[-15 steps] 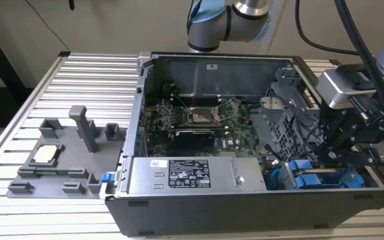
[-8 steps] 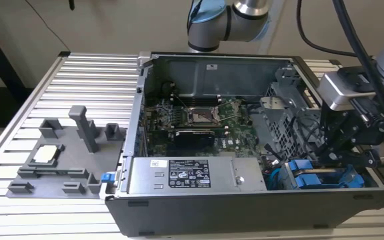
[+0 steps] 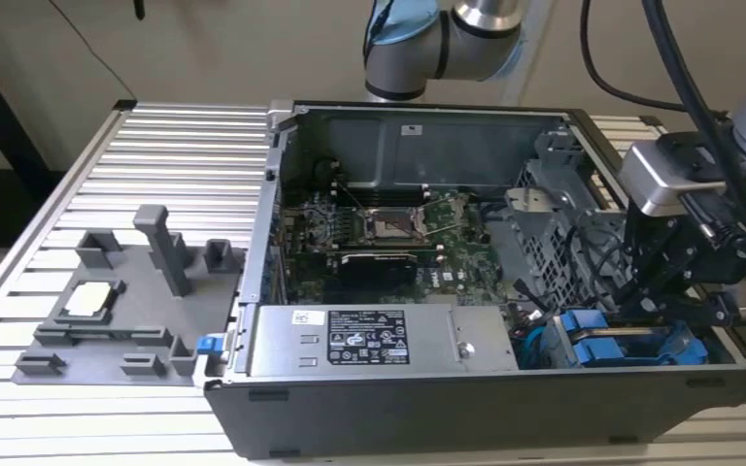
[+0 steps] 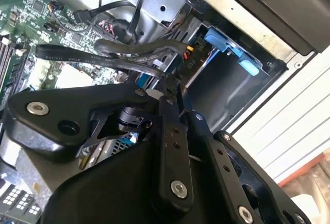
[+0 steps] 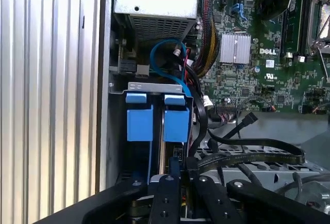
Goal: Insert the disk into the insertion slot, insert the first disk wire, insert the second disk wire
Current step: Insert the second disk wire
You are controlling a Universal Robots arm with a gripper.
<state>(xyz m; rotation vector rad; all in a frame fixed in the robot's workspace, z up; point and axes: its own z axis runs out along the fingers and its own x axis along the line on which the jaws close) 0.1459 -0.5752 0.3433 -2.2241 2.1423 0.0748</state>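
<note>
First wrist view: black end effector, fingers nearly closed on the end of a black cable, hovers just beside two blue-framed drives seated in the dark grey metal cage.

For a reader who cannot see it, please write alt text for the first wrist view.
A black gripper reaches down toward two blue-framed drives seated side by side in a metal cage inside an open computer case. Beside them are a green circuit board and loose black cables.
</note>
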